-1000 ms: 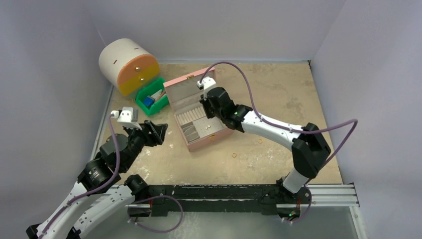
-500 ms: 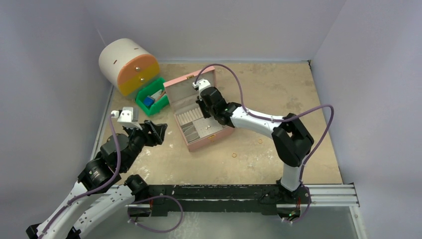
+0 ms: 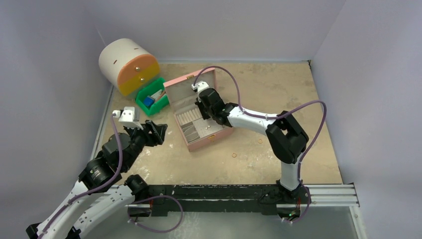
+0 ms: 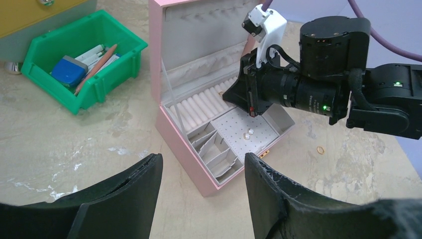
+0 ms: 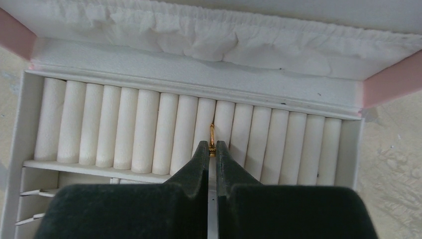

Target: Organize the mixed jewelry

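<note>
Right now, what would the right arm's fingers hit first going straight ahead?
Probably the row of white padded rolls in the pink jewelry box; the small gold ring the fingers pinch points at a gap.

Pink box (image 4: 181,152) shell: smooth, pale pink, soft sheen, leather-like
Lid lining (image 5: 199,32) inside pink box: white gathered cloth, matt
Ring rolls (image 5: 124,127) inside pink box: white, soft, velvety, matt
Dotted panel (image 4: 268,130) inside pink box: white, flat, perforated
Gold ring (image 5: 212,135) among the rolls: shiny yellow metal
Loose ring (image 4: 321,150) beside pink box: thin yellow metal
Fingers (image 5: 196,172) of right gripper (image 5: 209,148): dark, matt, faintly fuzzy
Fingers (image 4: 124,199) of left gripper (image 4: 203,164): black, matt, ragged edges
Table (image 4: 74,144) under pink box: beige, stone-like, mottled, matt, whitish scuffs
Green bin (image 4: 117,74) beside pink box: glossy moulded plastic
</note>
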### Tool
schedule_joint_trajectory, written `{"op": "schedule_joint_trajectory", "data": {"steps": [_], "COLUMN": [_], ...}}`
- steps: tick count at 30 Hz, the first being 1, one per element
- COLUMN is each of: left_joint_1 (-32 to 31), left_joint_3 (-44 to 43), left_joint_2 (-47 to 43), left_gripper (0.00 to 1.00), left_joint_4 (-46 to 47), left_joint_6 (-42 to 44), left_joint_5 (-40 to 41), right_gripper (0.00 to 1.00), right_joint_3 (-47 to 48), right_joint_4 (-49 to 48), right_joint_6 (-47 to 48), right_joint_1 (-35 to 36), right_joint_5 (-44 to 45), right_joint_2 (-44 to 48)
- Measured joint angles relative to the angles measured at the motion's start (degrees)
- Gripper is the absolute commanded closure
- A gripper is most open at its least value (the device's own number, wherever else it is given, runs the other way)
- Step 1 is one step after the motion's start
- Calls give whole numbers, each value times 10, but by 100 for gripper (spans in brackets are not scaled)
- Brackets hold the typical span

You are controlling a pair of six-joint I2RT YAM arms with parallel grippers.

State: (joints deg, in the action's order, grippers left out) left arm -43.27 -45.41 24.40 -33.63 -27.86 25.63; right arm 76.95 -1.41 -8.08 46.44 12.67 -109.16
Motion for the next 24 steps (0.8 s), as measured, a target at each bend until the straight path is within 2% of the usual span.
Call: {"op": "schedule_joint_trajectory", "data": {"steps": [13,19,24], "left_joint_1": [1,1,1], "left_joint_3": [0,0,0], "left_joint_2": [12,21,22], "left_gripper": [40,40,40], "left_joint_4": [0,0,0], "left_joint_6": [0,0,0], "left_joint_5": [0,0,0], "right_gripper": [100,83,72], "right_joint_3": [12,16,16], "right_joint_4": [-3,-1,-2], "right_joint_6": [-6,-11,-16], "right_joint_1": [-2,-3,-4], "right_joint_5": [-6,-10,-17], "right_joint_2": [-23,-26,-24]}}
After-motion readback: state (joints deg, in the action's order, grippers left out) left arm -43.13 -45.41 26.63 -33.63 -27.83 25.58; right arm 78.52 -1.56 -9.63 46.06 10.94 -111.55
